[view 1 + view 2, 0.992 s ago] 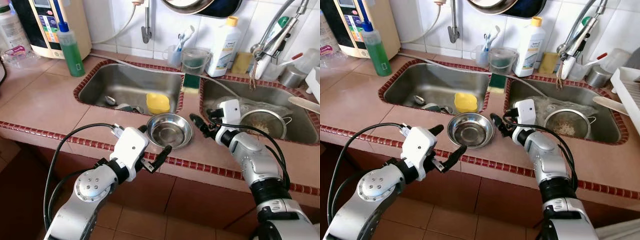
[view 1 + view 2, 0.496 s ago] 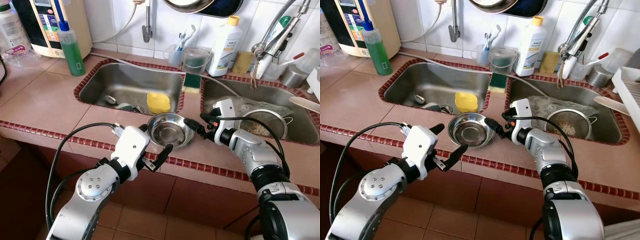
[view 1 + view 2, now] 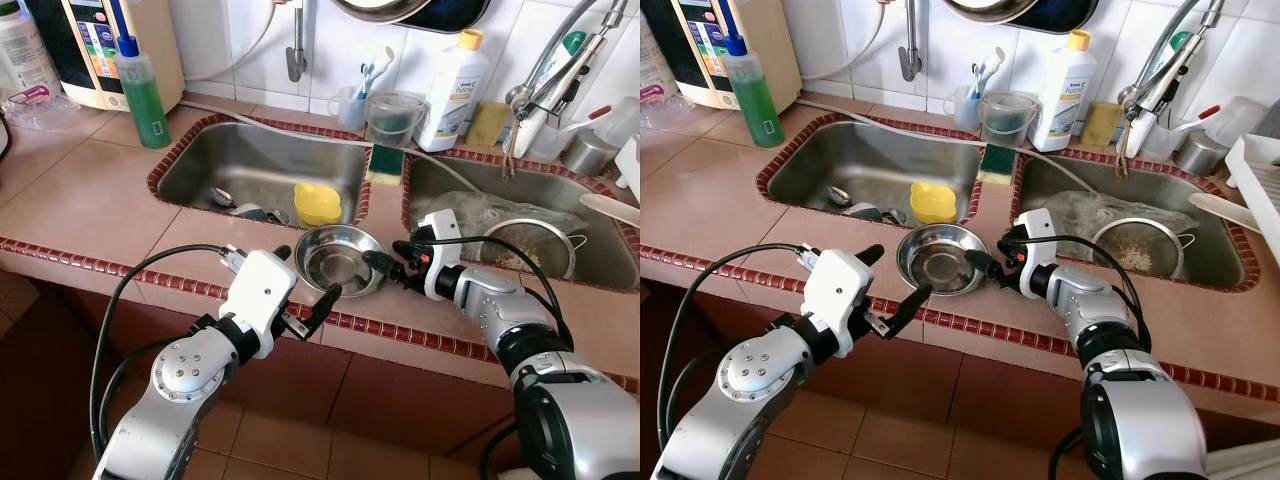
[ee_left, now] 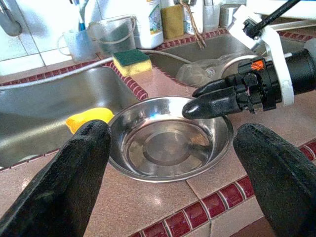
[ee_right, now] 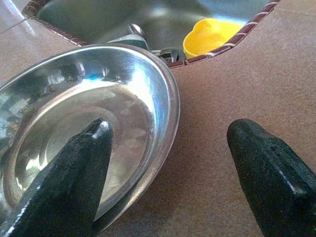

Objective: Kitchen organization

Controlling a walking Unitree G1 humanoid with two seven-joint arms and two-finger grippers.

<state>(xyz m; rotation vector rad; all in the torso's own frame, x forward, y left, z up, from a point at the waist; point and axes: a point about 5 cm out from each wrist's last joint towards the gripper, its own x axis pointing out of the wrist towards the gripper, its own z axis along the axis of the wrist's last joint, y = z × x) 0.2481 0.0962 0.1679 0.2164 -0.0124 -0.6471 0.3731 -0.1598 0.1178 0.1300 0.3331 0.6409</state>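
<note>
Since a second ago my right gripper [image 3: 385, 268] has slid leftward from mid-frame to the steel bowl [image 3: 340, 260], its fingers spread across the bowl's right rim, one inside, one outside on the tile. My left gripper [image 3: 305, 285] hangs at the counter edge just below the bowl, fingers spread wide, gripping nothing. That bowl sits at centre frame on the pink tiled counter [image 3: 90, 200], between the red-trimmed front edge and the double sink [image 3: 255, 165]. I see a yellow cup [image 3: 316, 203] in the left basin, a green sponge [image 3: 384, 164] on the divider, and a green soap bottle [image 3: 143, 95] at upper left.
</note>
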